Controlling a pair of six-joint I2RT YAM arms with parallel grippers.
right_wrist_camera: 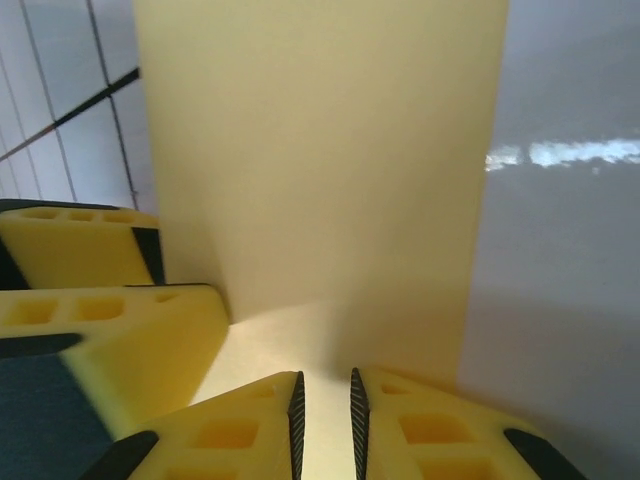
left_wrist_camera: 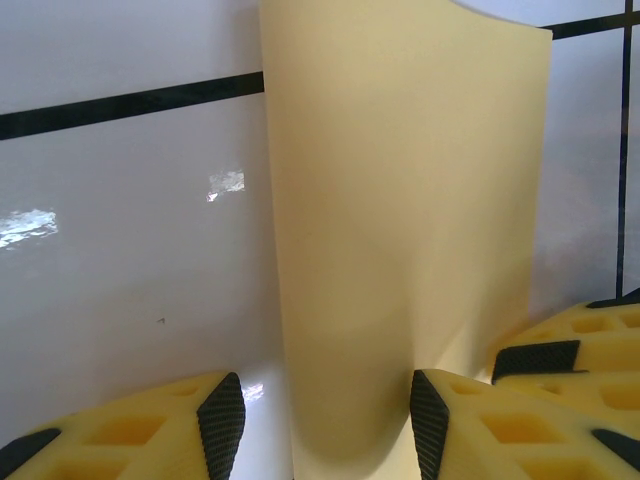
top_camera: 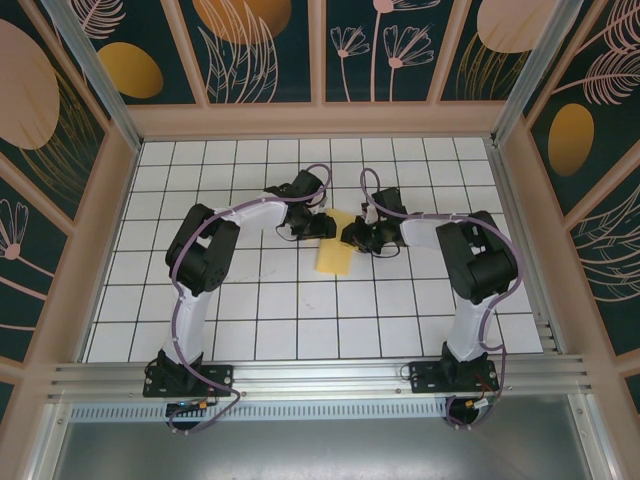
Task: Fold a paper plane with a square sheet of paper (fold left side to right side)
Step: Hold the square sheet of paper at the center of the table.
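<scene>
Part open at paper point(right_wrist_camera: 320, 150), R jaws

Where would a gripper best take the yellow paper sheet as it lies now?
Probably the far short end of the yellow paper sheet, pinched above and below, coming low from either side: it is thin and bends up from the white tiled table, so only an edge offers a hold.

Pale yellow sheet of paper point(top_camera: 334, 252) on a white table point(top_camera: 300, 322) gridded in black — wall panels point(top_camera: 420, 62) dark teal, with peach-and-orange flower motifs.
</scene>
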